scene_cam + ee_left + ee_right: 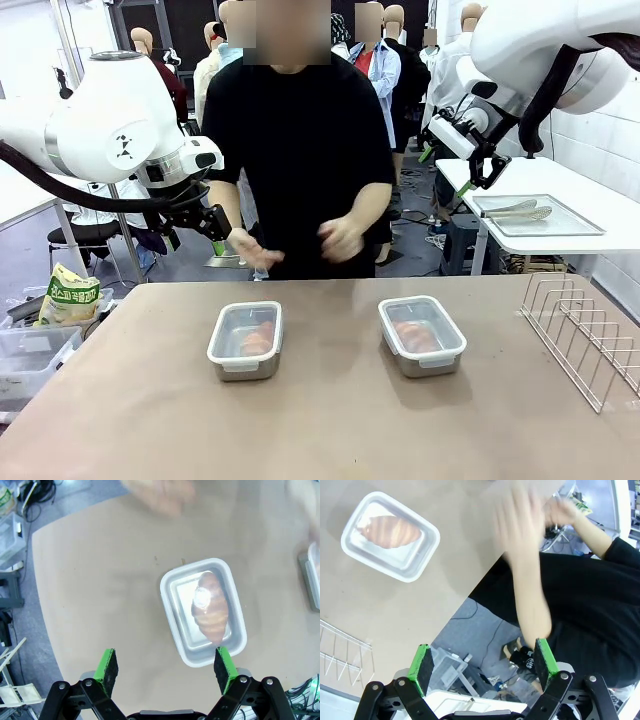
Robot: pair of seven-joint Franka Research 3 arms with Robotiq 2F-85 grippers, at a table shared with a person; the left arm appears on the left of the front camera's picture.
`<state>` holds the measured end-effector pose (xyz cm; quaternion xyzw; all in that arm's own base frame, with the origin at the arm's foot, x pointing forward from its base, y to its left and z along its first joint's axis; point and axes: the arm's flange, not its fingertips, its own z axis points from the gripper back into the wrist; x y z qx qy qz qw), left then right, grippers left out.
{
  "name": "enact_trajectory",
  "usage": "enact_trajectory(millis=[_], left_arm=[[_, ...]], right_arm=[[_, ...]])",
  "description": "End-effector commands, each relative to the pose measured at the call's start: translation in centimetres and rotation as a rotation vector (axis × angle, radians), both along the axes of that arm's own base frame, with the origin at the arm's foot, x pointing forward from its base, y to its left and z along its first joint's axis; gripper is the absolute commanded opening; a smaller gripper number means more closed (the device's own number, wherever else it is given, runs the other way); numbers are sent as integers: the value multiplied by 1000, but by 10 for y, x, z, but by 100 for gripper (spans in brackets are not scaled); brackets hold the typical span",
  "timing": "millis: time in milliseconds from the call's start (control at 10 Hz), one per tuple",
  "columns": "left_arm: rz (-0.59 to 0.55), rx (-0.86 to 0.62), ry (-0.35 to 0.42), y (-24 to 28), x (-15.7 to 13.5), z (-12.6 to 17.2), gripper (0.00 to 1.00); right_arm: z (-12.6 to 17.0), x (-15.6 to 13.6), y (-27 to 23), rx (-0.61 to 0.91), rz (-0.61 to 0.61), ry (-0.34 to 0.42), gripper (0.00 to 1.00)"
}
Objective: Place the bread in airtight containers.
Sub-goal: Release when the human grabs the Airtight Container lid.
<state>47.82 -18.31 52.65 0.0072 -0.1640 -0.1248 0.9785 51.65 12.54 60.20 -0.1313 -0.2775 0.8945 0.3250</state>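
Bread (257,339), golden, ridged, sealed inside lidded steel tins (421,336); both jaws spread, empty.

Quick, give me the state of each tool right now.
Left tool: open, holding nothing, raised above the left container.
Right tool: open, holding nothing, up off the table.

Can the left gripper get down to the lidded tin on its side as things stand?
Probably yes: the left gripper hangs open above the table, the left tin lies just ahead, and the person's hands are back at the far edge.
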Motion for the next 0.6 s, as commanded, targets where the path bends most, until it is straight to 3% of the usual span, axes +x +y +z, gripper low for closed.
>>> enact_trajectory(millis=[0, 500], left_arm=[[2, 1, -1, 2, 0, 1, 100], [2, 1, -1, 2, 0, 1, 100]], right_arm=[[-1, 2, -2, 12, 7, -14, 100], [-1, 2, -2, 12, 7, -14, 100]])
